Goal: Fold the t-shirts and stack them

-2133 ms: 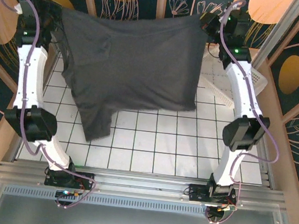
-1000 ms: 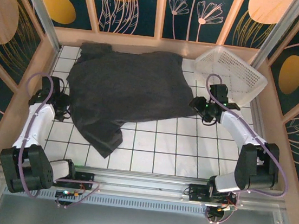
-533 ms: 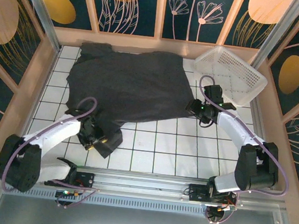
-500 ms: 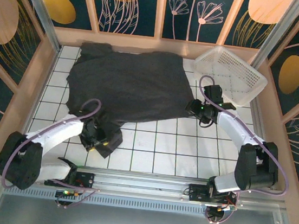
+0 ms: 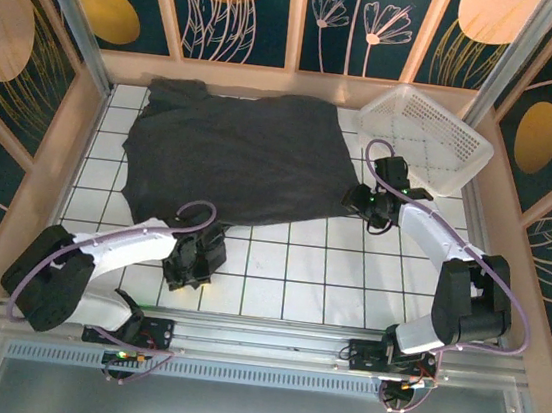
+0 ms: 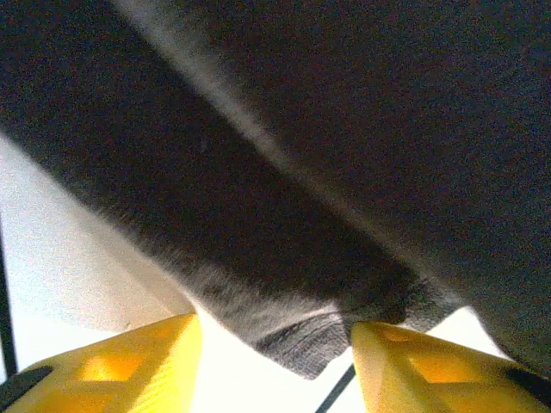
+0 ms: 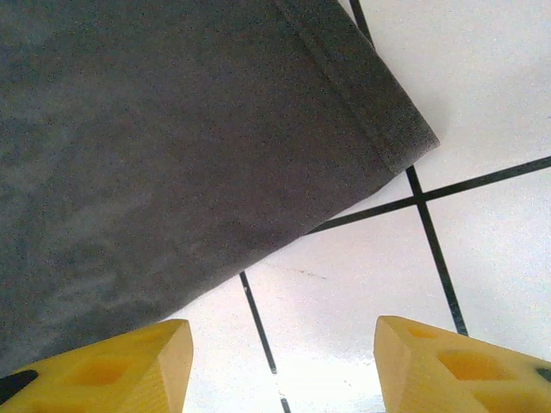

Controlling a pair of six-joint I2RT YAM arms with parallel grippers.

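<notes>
One dark charcoal t-shirt (image 5: 232,156) lies spread over the back of the white tiled table (image 5: 298,270). My left gripper (image 5: 197,257) sits low at the shirt's near left flap. In the left wrist view the hemmed corner of the t-shirt (image 6: 314,344) lies between the yellow fingers (image 6: 129,366), touching the right one; my left gripper (image 6: 274,335) has its jaws apart. My right gripper (image 5: 359,201) rests beside the shirt's right near corner. In the right wrist view that t-shirt corner (image 7: 379,129) lies ahead of my right gripper (image 7: 280,335), which is open over bare tile.
A white mesh basket (image 5: 428,137) stands at the back right corner, just behind the right arm. Wooden walls (image 5: 44,168) enclose the table on three sides. Bare tiles run across the near half between the two arms.
The shirt, held up by both grippers two seconds ago, now lies on the table. My left arm has swept in from the left edge to the near flap, its jaws narrowing. The right arm has come down low.
</notes>
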